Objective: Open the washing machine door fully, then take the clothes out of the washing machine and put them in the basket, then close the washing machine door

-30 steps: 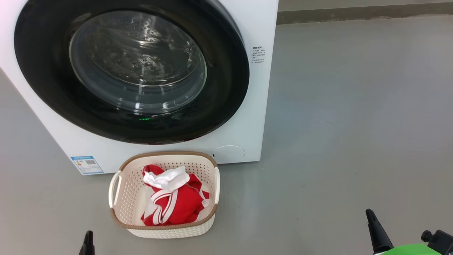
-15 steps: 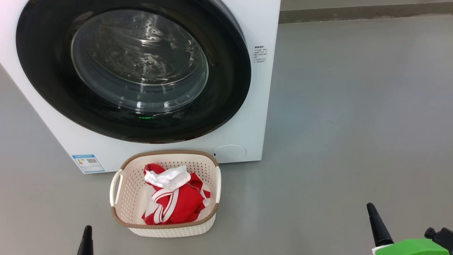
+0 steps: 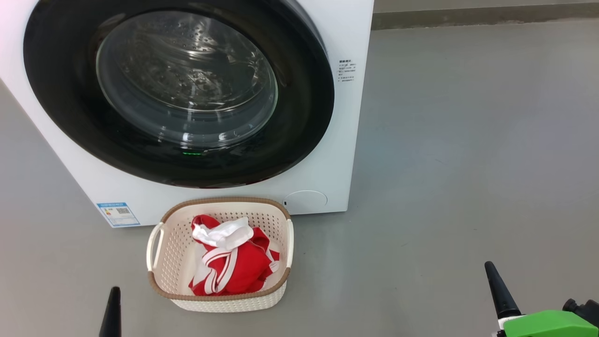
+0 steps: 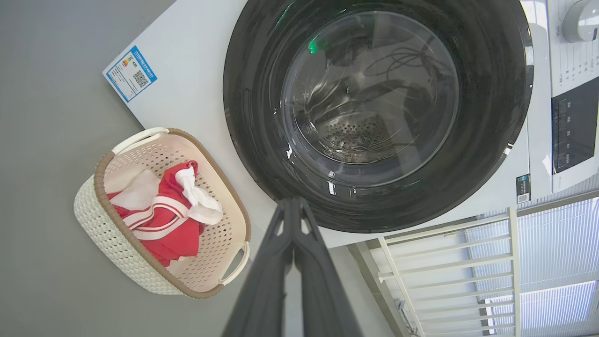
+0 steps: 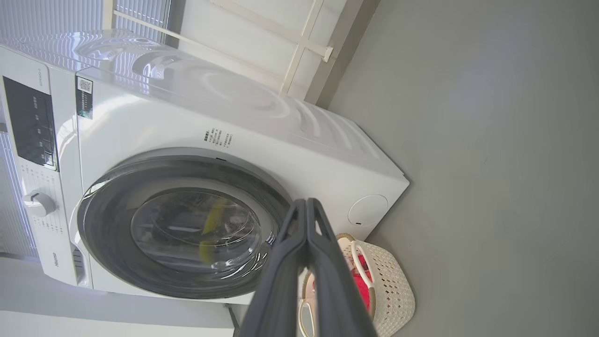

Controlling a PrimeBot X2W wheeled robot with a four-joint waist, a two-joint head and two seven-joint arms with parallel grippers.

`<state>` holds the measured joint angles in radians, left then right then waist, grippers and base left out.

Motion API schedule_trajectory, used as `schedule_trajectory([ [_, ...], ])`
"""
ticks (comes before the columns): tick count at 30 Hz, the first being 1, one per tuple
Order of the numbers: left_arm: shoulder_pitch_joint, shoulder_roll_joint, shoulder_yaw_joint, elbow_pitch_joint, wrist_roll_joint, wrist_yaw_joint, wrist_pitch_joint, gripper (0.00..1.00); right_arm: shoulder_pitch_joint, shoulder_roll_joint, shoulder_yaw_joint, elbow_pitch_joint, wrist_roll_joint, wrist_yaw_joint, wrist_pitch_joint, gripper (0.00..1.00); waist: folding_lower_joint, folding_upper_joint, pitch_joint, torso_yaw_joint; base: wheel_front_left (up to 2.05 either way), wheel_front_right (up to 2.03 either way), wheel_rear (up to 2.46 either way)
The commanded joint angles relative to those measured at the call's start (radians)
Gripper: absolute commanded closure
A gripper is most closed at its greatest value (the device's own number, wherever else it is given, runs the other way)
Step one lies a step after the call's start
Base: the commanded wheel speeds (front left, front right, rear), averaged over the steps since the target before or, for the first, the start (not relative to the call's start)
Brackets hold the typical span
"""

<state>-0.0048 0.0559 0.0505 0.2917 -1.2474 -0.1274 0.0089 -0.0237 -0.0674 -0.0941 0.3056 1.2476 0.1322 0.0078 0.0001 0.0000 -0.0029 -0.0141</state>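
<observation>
Head cam: washer (image 3: pixel 337 140) door (image 3: pixel 304 117) shut, top cut off; red clothes (image 3: pixel 238 271) sit in the basket (image 3: pixel 224 302) at its foot, left tool (image 3: pixel 113 292) and right tool (image 3: pixel 489 267) cropped to tips. Left wrist: fingers (image 4: pixel 276 262) pressed together, empty. Right wrist: same deal, fingers hiding most of the clothes.

Smooth grey floor (image 3: pixel 468 140) meets a darker skirting strip (image 3: pixel 468 16); white-framed blinds (image 4: pixel 557 243) glow.

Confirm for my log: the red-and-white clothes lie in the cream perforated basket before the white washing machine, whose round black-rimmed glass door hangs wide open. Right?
No: the round black-rimmed glass door is shut, flush against the white washing machine, as the right wrist view shows. The red-and-white clothes do lie in the cream perforated basket.
</observation>
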Motion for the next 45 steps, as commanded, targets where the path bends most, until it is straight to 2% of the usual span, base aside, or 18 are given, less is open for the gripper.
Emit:
schedule_trajectory([
  [1,-0.046,0.009,0.029,-0.029,-0.021,-0.002,0.006,1.00,-0.048,-0.007,0.009,-0.031,0.022,-0.001,0.005,1.00,-0.0001,0.0000,0.000,0.000,0.00,0.00,0.00],
  [35,-0.103,-0.006,0.064,-0.047,-0.359,-0.003,0.104,1.00,-0.084,0.017,-0.020,-0.061,0.359,-0.002,0.105,1.00,-0.0001,0.0000,0.006,0.014,0.00,0.00,0.00],
  [45,-0.103,-0.006,0.064,-0.047,-0.361,-0.003,0.105,1.00,-0.084,0.017,-0.020,-0.061,0.361,-0.002,0.106,1.00,-0.0001,0.0000,0.006,0.014,0.00,0.00,0.00],
])
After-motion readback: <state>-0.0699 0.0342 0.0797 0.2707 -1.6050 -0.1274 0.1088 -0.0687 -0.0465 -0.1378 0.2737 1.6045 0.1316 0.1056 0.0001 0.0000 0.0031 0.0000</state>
